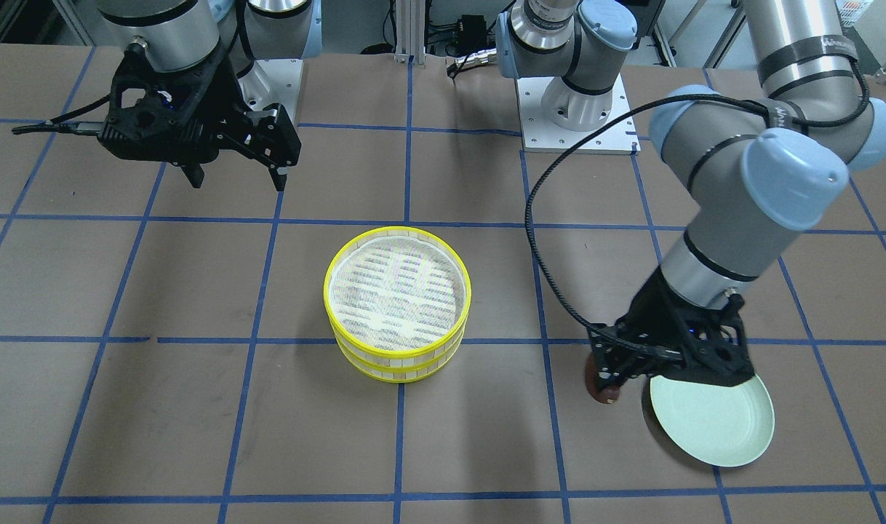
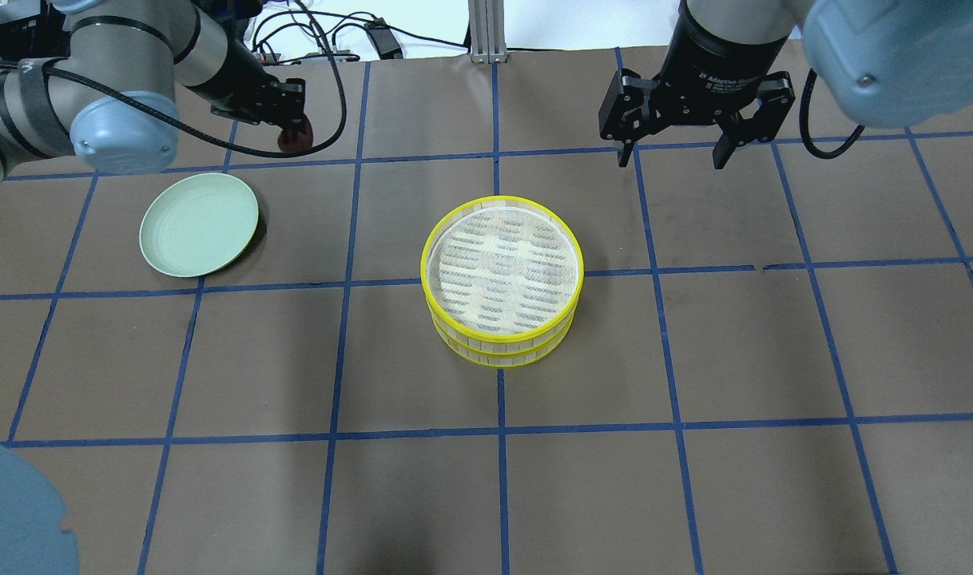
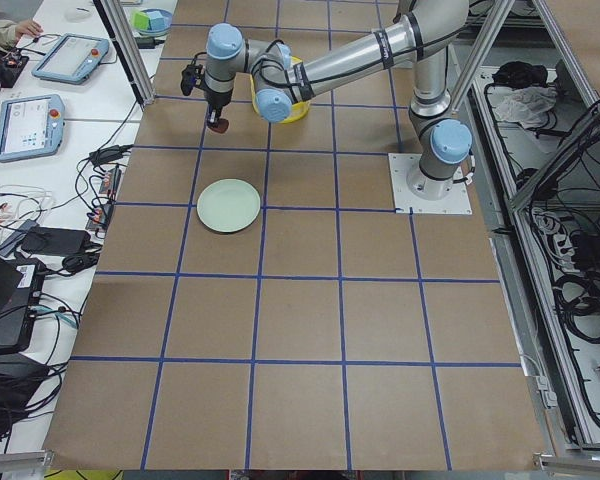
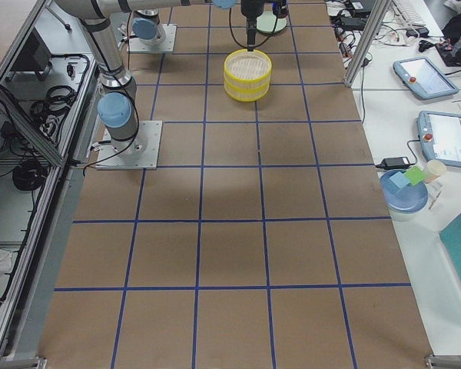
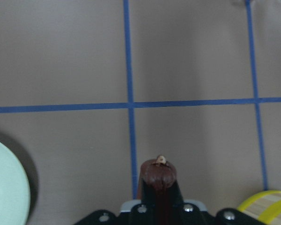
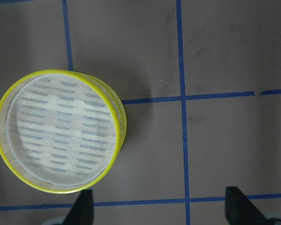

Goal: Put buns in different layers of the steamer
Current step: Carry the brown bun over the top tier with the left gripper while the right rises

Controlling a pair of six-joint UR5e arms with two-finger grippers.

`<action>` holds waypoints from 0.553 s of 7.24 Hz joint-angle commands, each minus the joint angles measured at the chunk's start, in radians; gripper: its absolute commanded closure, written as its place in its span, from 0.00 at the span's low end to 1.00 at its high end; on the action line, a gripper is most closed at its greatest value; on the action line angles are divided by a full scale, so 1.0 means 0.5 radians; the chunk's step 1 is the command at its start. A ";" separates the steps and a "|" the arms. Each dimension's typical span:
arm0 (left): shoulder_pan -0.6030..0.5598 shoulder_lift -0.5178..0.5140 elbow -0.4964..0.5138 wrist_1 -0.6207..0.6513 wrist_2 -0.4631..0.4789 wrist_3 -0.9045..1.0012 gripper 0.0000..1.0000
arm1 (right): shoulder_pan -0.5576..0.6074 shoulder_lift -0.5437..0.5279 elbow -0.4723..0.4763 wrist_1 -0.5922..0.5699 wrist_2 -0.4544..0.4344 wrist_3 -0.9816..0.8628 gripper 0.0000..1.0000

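Brown paper-covered bench [image 2: 694,495], ruled into large squares by blue tape lines [image 2: 498,435]. At centre, over a tape crossing, a steamer stack [image 2: 498,350]: lower tray [image 1: 399,370] flat on the paper, upper tray [image 1: 398,231] seated squarely on it, yellow rims aligned, white mesh floor facing up. Pale green plate [image 2: 199,224] flat on the bench across one tape line, well apart from the stack, on its robot's-left side and slightly toward the operators. White metal base plates [image 1: 581,142] on the stack's robot side, one to each flank.
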 commanded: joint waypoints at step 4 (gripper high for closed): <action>-0.726 0.082 -0.215 0.027 -0.060 -0.808 0.93 | 0.019 0.019 -0.050 0.002 0.019 -0.122 0.00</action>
